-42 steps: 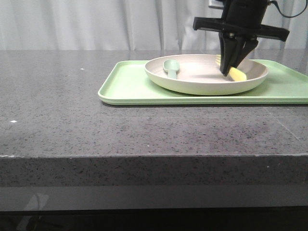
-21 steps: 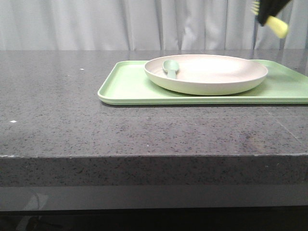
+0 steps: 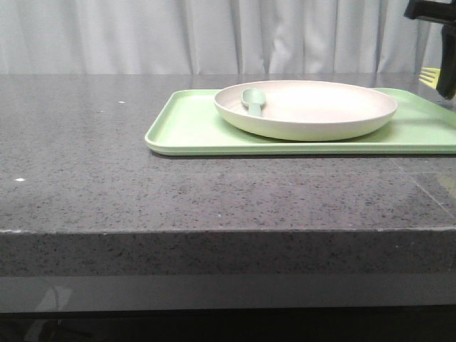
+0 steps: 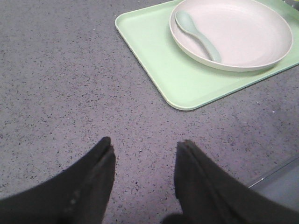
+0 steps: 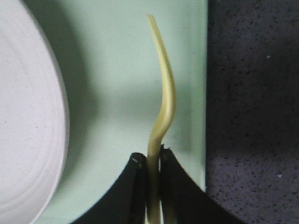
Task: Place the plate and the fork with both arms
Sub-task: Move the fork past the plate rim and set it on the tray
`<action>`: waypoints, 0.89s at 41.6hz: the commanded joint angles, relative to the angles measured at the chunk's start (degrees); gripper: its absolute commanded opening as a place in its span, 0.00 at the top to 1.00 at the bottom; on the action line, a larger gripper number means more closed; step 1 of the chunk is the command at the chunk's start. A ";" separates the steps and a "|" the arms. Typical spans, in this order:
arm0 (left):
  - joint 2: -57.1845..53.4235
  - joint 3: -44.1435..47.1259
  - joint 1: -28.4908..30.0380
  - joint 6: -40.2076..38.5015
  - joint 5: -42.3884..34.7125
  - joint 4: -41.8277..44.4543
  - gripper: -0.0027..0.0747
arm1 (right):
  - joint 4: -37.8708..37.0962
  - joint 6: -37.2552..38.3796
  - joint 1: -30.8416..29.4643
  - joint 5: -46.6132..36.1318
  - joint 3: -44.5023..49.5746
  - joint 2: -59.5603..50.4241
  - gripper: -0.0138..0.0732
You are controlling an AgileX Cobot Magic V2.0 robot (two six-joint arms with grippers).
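Note:
The beige plate (image 3: 306, 107) sits on the light green tray (image 3: 192, 128); it also shows in the left wrist view (image 4: 243, 32) and the right wrist view (image 5: 23, 121). My right gripper (image 5: 153, 156) is shut on the pale yellow fork (image 5: 164, 88), holding it edge-on above the tray's right end, beside the plate. In the front view the gripper (image 3: 447, 75) is at the far right edge with the fork's tines (image 3: 429, 75) showing. My left gripper (image 4: 145, 147) is open and empty over bare counter, short of the tray's near left corner.
A grey-green spoon (image 4: 198, 30) lies in the plate's left part, also seen in the front view (image 3: 252, 100). The tray (image 4: 159, 60) rests on a dark speckled counter (image 3: 107, 164) whose front edge is near. A white curtain hangs behind.
My right gripper lifted the fork out of the plate, swung up and right, and now holds it lower at the tray's right end. The plate, spoon and tray have not moved.

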 commanded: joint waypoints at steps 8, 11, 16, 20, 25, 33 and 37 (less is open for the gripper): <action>-0.15 -1.80 0.27 -0.23 -4.17 -0.85 0.56 | 13.26 -8.23 -3.70 5.02 -1.13 -1.45 0.91; -0.15 -1.80 0.27 -0.23 -4.17 -0.85 0.56 | 15.52 -9.38 -3.70 5.09 -1.13 -0.07 0.91; -0.15 -1.80 0.27 -0.23 -4.17 -0.85 0.56 | 18.52 -9.65 -3.70 5.09 -1.13 2.37 0.91; -0.15 -1.80 0.27 -0.23 -4.17 -0.85 0.56 | 18.68 -9.65 -3.70 5.09 -1.13 3.44 0.91; -0.15 -1.80 0.27 -0.23 -4.17 -0.85 0.56 | 18.62 -9.70 -3.70 4.82 -1.13 4.05 0.85; -0.15 -1.80 0.27 -0.23 -4.17 -0.85 0.56 | 17.70 -9.81 -3.70 4.60 -1.13 4.68 0.58; -0.15 -1.80 0.27 -0.23 -4.17 -0.85 0.56 | 16.11 -9.83 -3.70 4.12 -1.25 4.68 0.50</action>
